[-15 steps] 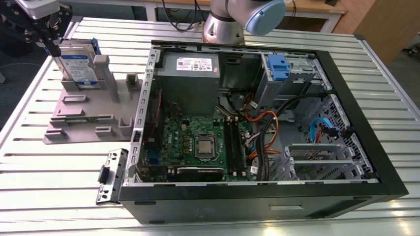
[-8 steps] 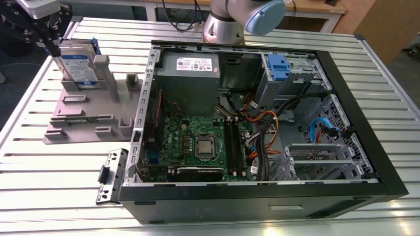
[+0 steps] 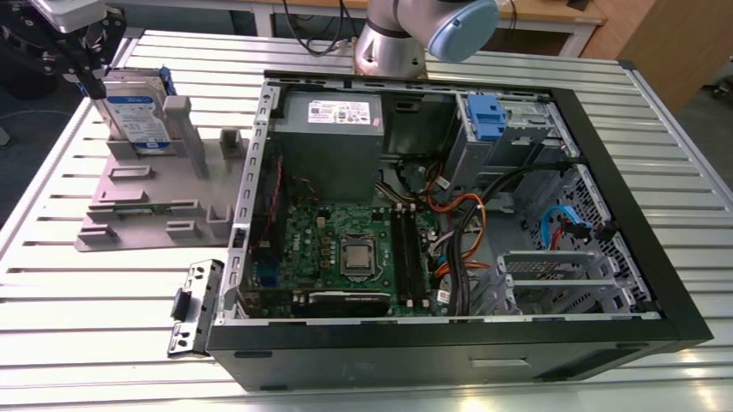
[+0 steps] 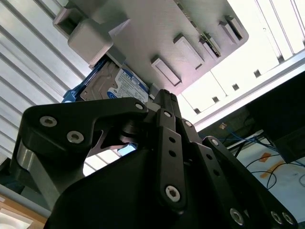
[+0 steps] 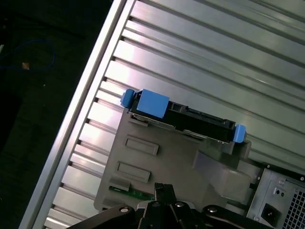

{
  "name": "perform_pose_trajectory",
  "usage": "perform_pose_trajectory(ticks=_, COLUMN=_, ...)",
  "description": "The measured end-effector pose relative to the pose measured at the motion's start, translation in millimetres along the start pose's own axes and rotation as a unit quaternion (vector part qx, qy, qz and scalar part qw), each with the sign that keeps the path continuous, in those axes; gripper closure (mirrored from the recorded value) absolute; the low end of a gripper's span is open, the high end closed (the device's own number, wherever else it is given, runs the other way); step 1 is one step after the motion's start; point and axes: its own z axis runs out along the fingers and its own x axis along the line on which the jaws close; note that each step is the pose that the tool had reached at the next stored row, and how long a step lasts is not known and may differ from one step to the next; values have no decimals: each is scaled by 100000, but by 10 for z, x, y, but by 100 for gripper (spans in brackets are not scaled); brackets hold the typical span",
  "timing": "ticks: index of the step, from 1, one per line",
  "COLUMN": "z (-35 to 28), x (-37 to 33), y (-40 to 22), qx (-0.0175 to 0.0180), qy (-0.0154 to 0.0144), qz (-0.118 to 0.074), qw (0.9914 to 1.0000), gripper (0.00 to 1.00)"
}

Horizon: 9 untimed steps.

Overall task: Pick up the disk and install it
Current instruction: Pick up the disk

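The gripper (image 3: 82, 75), spread unclear to me, is hanging over the upright disk (image 3: 133, 120), likely risking tipping it if descending off-centre.

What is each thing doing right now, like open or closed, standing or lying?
disk, standing upright in the grey stand.
grey stand, flat on the table, holding the disk.
computer case, side open, insides showing.
end effector, close by the disk's top.
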Motion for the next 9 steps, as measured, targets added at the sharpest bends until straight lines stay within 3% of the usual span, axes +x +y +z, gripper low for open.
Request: perform_pose_trajectory(ticks=9, z=0, x=0, y=0, qx=-21, qy=35, qz=-809, qw=99997, gripper=90)
